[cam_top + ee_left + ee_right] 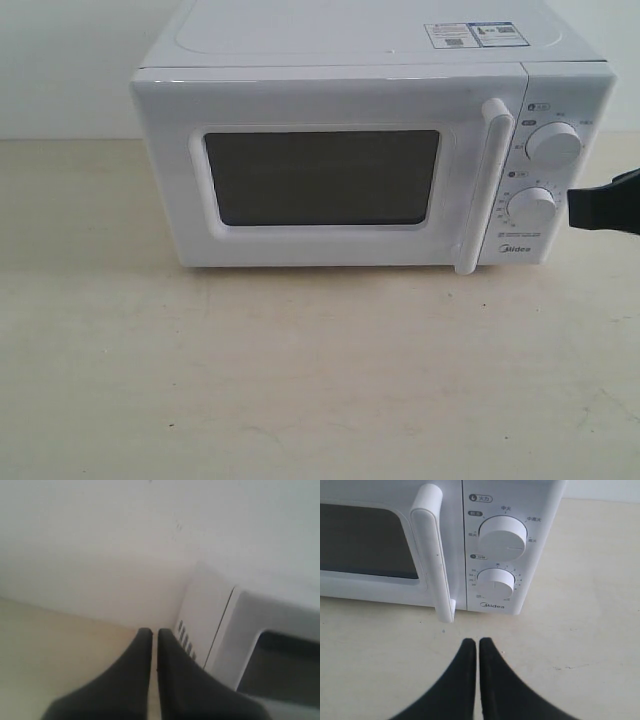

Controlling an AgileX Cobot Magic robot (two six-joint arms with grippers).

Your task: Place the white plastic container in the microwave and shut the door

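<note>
Microwave (370, 100) faces clenched right gripper (478, 645), apart; door (322, 178) closed; left gripper (155, 632) clenched too.

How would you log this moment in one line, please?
door: closed | container: not visible | left gripper: shut, empty | right gripper: shut, empty

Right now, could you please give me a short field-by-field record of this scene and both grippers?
microwave: white Midea, upright on the tabletop
door: shut, window dark, inside cannot be seen
handle: free, nothing on it
knobs: two, untouched
white plastic container: not in view
left gripper: shut, empty, near the microwave's vented side
right gripper: shut, empty, in front of the control panel, touching nothing
</note>
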